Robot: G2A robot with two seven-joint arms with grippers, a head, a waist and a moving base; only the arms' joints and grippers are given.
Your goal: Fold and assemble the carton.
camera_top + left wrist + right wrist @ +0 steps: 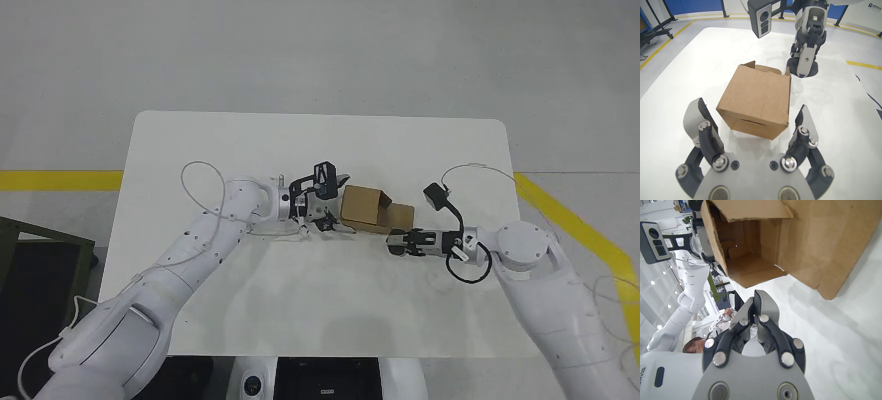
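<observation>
Near the middle of the table (200,150) lies the carton (365,208), tipped on its side, well in from every edge; its closed, slotted end faces the left gripper (335,226) and its open mouth faces the right gripper (393,243); a flap (401,215) lies out flat from the mouth toward the table's right edge. From the near left corner the left arm (190,265) stretches across the table, wrist held low and level; the left gripper (752,106) is spread wide, its fingers (702,113) standing to either side of the carton's (757,98) closed end with gaps visible on both sides. From the near right corner the right arm (530,270) bends inward, forearm low over the table; the right gripper (756,298) has its fingers pressed together with nothing between them, tips just beside the lower rim of the carton's (810,247) mouth; whether they touch it I cannot tell.
</observation>
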